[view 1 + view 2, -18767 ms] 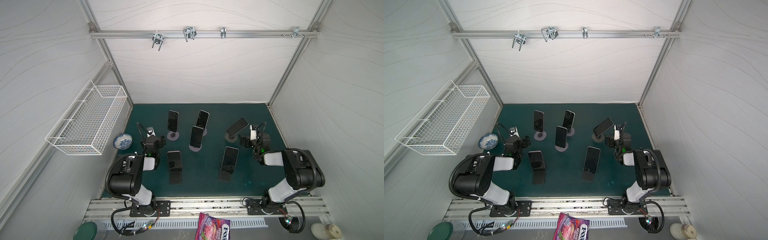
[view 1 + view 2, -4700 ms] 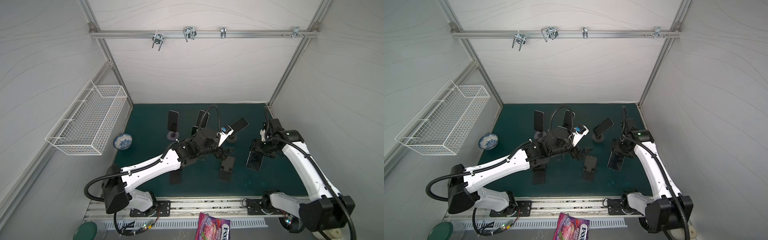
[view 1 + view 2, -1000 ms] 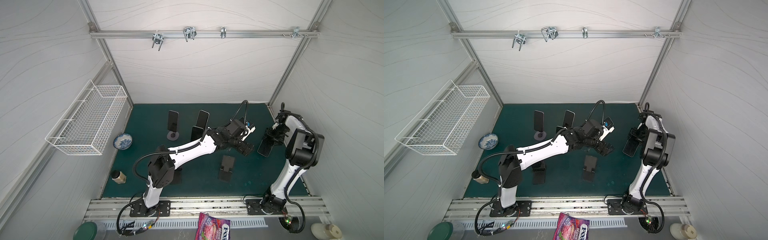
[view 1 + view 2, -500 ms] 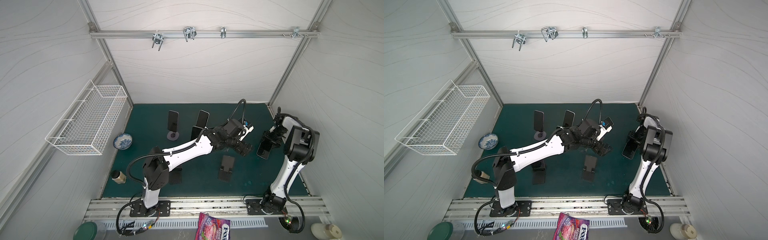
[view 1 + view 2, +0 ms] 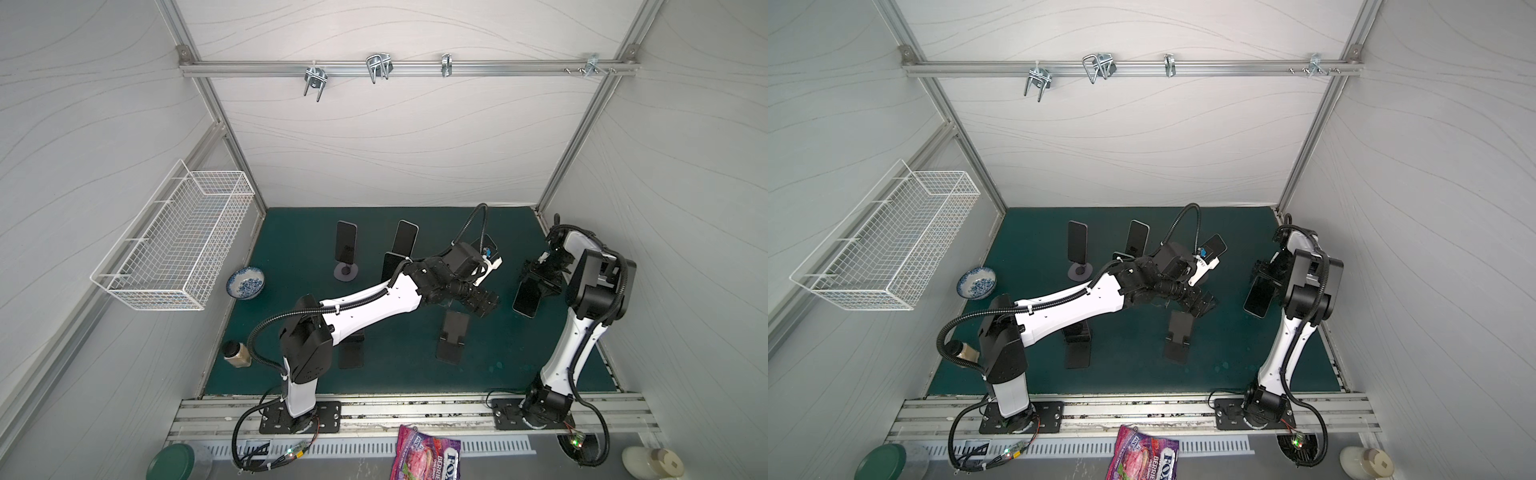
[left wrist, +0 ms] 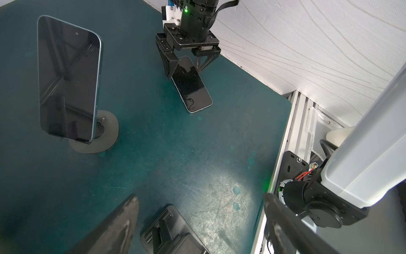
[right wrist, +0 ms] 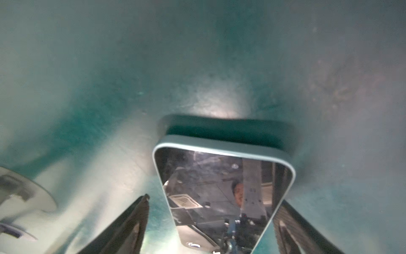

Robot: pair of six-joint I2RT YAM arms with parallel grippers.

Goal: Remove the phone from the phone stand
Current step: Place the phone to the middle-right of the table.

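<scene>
A dark phone lies on the green mat at the right side, also seen in the left wrist view. My right gripper stands over its far end, open. In the right wrist view the phone sits between the fingers of the right gripper, with a clear gap on one side. The empty black phone stand sits mid-mat. My left gripper hovers just above and behind it, open and holding nothing.
Other phones stand on stands at the back. Another stand is partly hidden under the left arm. A blue bowl and a small jar sit at the mat's left edge. The right wall is close to my right arm.
My right gripper's jaws have widened and let go of the phone, which now rests lower on the mat. My left arm has drawn back a little toward the front left.
</scene>
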